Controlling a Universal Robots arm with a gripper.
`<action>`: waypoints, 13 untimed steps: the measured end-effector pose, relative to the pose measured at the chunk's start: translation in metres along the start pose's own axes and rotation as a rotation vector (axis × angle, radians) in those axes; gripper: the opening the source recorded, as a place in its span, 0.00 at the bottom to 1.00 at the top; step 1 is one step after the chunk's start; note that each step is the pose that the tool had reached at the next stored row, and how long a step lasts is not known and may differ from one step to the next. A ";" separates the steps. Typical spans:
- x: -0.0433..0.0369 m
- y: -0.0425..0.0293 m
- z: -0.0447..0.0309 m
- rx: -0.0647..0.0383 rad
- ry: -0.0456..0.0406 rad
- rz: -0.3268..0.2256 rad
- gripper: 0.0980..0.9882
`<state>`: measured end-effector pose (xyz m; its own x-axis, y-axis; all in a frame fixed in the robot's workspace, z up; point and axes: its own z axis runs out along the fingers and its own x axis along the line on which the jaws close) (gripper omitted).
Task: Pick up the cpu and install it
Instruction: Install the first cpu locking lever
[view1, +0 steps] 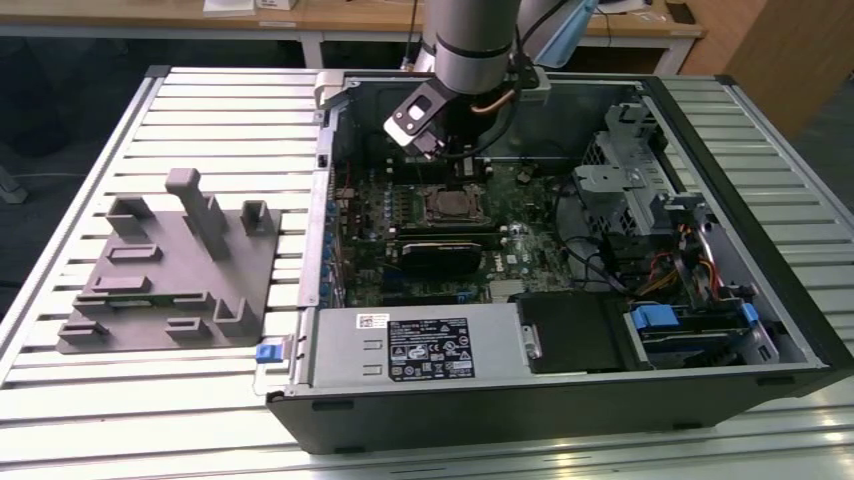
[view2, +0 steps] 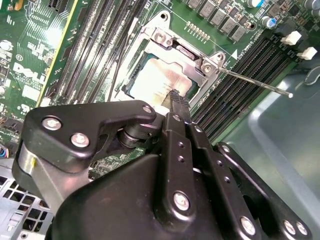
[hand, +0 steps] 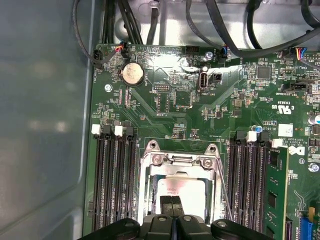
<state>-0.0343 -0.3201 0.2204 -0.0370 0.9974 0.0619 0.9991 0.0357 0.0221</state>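
We list the contents, largest first.

1. Slatted pale metal table (view1: 200, 400), bearing all below.
2. Open black tower computer case (view1: 534, 420), lying on its side; we look straight into its interior.
3. Grey plastic tray with raised blocks and posts (view1: 174, 260), on the table beside the case, toward the exterior view's left.
4. Green motherboard (hand: 170, 100), flat on the case floor, with dark memory slots on both sides of the socket.
5. Silver-grey robot arm (view1: 474, 40), reaching down into the case above the board.
6. Black gripper (hand: 171, 202), its two fingers pressed together with nothing between them. In the second wrist view we see the gripper's tip (view2: 175, 97) over the chip's top; we cannot tell whether it touches.
7. Square black-and-metal socket frame (hand: 172, 160), screwed to the board, with a thin metal lever (view2: 255, 82) alongside.
8. The cpu (hand: 182, 187), a small flat square chip with a pale silver-grey top, lying inside the socket frame, directly below the fingertips.
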 end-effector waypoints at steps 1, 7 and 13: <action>0.0000 0.0000 -0.0001 0.000 0.0001 0.000 0.01; 0.0001 0.0000 -0.0020 0.000 -0.0001 0.000 0.01; 0.0005 0.0002 -0.0085 0.000 -0.0001 0.000 0.01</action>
<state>-0.0343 -0.3201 0.2289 -0.0370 0.9974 0.0618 0.9991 0.0357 0.0220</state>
